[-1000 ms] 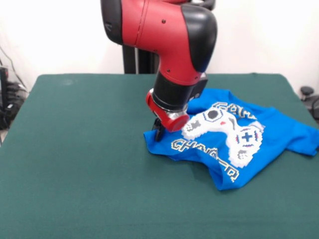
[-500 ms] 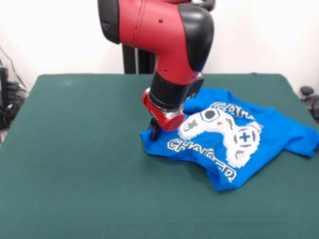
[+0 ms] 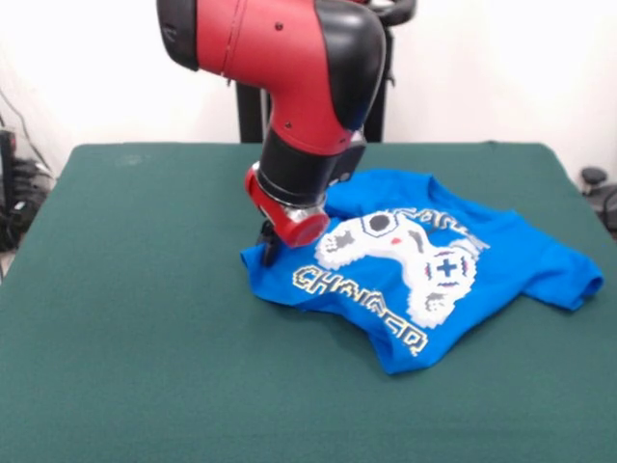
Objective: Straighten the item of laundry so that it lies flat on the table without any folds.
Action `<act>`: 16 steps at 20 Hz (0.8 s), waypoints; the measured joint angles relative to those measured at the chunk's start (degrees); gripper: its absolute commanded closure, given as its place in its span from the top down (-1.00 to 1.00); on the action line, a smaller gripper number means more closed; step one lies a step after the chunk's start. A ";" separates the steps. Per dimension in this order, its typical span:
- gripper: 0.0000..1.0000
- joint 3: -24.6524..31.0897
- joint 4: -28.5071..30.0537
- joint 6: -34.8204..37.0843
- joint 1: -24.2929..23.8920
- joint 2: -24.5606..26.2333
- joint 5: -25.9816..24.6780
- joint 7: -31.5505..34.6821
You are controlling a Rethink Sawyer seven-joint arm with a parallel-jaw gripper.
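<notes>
The item of laundry (image 3: 501, 253), a bright blue T-shirt with a white game controller print (image 3: 405, 253) and lettering, lies crumpled right of the table's middle, with folds along its front and left edges. A sleeve reaches toward the right edge. The table (image 3: 135, 309) has a dark green cloth top. My gripper (image 3: 269, 249) is down at the shirt's left corner, shut on the cloth there. The red wrist (image 3: 289, 207) hides most of it, so only a dark fingertip shows beside the corner.
The red and black arm (image 3: 280, 58) leans over the table's middle from the back. Cables and dark gear (image 3: 13, 193) sit beyond the left edge, and a dark object (image 3: 600, 188) lies past the right edge. Green cloth stretches wide to the left of the shirt.
My gripper has moved left, and slightly toward the table's far side, with the shirt's corner in it. The whole shirt has slid left across the table with it.
</notes>
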 measured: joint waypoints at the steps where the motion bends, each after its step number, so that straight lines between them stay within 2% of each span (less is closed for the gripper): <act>1: -1.00 -0.66 -0.05 0.00 0.30 -0.17 -0.90 0.00; 16: -1.00 -1.73 -4.45 0.02 1.86 -0.09 -1.70 0.00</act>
